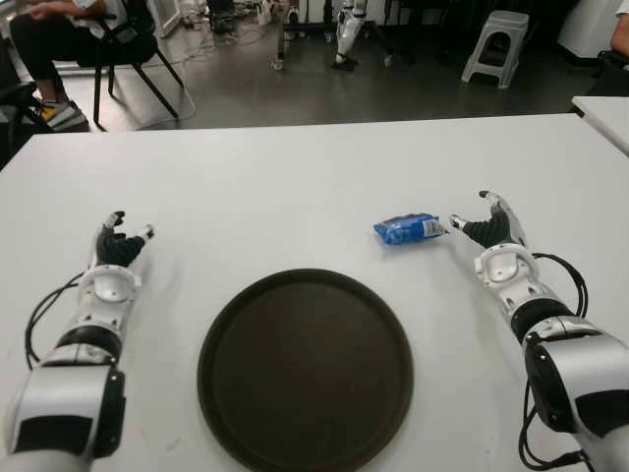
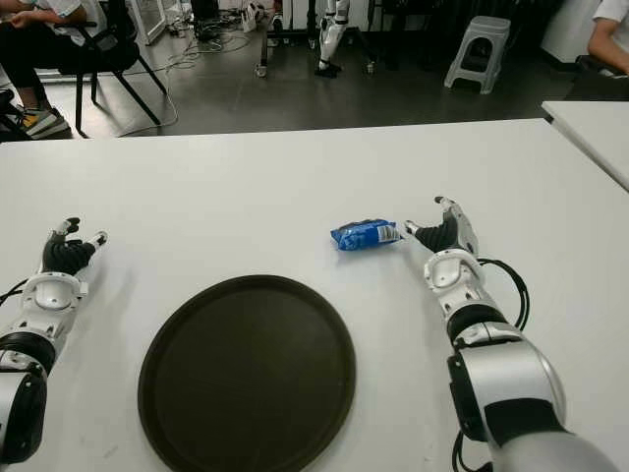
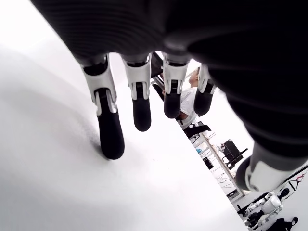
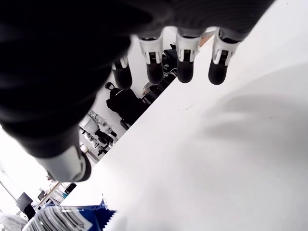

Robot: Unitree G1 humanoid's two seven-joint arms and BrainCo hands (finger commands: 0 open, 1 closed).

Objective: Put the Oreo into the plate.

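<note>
I see my right hand [image 1: 488, 228] just beside the blue Oreo pack [image 1: 409, 228] on the bench [image 1: 295, 187], fingers [image 4: 185, 67] apart, holding nothing. The plate [image 1: 306, 369] sits empty; my left hand [image 1: 120, 243] shows left of it, fingers relaxed.

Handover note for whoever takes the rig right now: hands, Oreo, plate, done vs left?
Right robot hand: open, empty, just right of the Oreo pack, thumb tip by its end.
Left robot hand: open, idle, left of the plate.
Oreo pack lies on the table, beyond the plate's far right rim. Plate holds nothing.
Done: nothing yet. Left: grasp, carry, place.
</note>
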